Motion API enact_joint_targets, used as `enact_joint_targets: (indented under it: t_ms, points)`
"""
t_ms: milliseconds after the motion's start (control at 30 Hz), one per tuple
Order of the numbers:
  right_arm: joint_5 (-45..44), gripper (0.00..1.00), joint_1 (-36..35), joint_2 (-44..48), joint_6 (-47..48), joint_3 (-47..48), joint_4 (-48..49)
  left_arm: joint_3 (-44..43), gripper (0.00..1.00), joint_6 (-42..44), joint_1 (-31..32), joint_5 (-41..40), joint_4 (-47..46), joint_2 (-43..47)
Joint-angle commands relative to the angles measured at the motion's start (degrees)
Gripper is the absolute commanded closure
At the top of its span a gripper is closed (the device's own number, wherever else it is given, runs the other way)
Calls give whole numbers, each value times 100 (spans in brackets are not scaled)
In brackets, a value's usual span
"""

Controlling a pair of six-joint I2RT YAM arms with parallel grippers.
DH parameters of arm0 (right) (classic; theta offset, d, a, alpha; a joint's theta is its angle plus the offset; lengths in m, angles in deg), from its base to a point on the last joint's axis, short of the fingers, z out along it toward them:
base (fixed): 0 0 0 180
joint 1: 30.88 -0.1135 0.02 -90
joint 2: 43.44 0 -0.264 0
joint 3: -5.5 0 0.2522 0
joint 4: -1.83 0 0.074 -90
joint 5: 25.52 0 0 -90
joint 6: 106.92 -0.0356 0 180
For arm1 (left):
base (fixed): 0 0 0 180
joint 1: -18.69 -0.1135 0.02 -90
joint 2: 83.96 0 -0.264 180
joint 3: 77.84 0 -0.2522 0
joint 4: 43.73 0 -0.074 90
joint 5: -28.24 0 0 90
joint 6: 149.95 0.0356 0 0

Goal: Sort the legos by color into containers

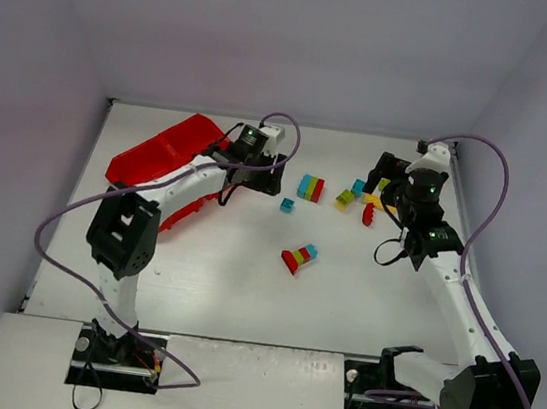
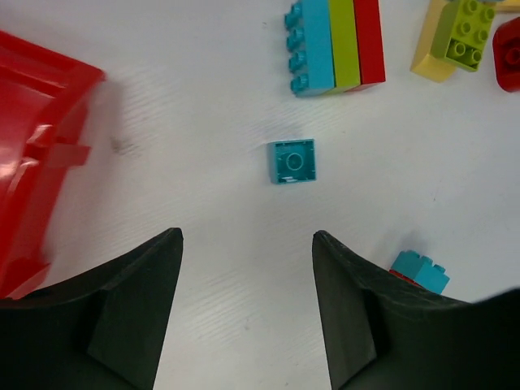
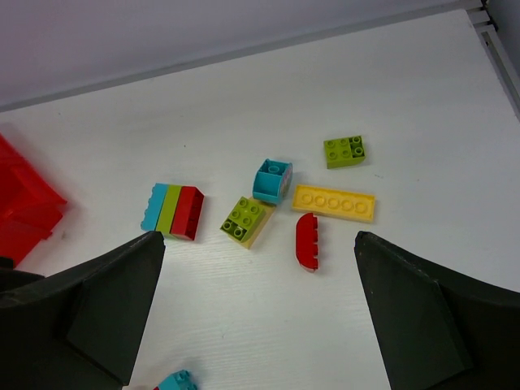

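The red divided tray [image 1: 164, 155] lies tilted at the back left; its edge shows in the left wrist view [image 2: 36, 154]. My left gripper [image 1: 265, 176] is open and empty [image 2: 248, 236], just right of the tray. A single teal brick [image 2: 293, 161] lies ahead of it. Beyond that is a teal-green-red stack [image 2: 337, 45]. My right gripper [image 1: 387, 171] is open and empty [image 3: 260, 236], above a cluster: a green brick on yellow [image 3: 245, 219], a teal brick [image 3: 271, 179], a yellow plate [image 3: 334, 202], a red curved brick [image 3: 307, 241] and a green brick [image 3: 344, 151].
A multicolour stack [image 1: 298, 256] lies mid-table, nearer the arm bases. Its teal end shows by my left gripper's right finger [image 2: 420, 270]. Walls close the table at the back and both sides. Purple cables loop over both arms.
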Motion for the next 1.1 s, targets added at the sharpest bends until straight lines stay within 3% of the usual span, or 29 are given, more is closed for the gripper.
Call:
enact_joint_targets:
  t_ms: [0, 367, 700, 867, 1000, 1067]
  points:
    - [15, 0, 15, -90, -154, 183, 299, -435, 41, -355, 72, 373, -643, -197]
    - [129, 0, 23, -205, -127, 42, 290, -1807, 40, -540, 450, -119, 121, -1744]
    - [77, 0, 41, 59, -75, -151, 246, -1737, 36, -523, 748, 4, 42, -1964]
    - [77, 0, 41, 173, -57, -195, 220, -1947, 37, -655, 793, -575, 270, -2175]
    - [103, 0, 41, 261, -66, -221, 211, -2054, 46, -646, 810, -1094, 543, -2334]
    - [129, 0, 32, 296, -66, -221, 211, -2027, 58, -646, 810, -1252, 543, -2273]
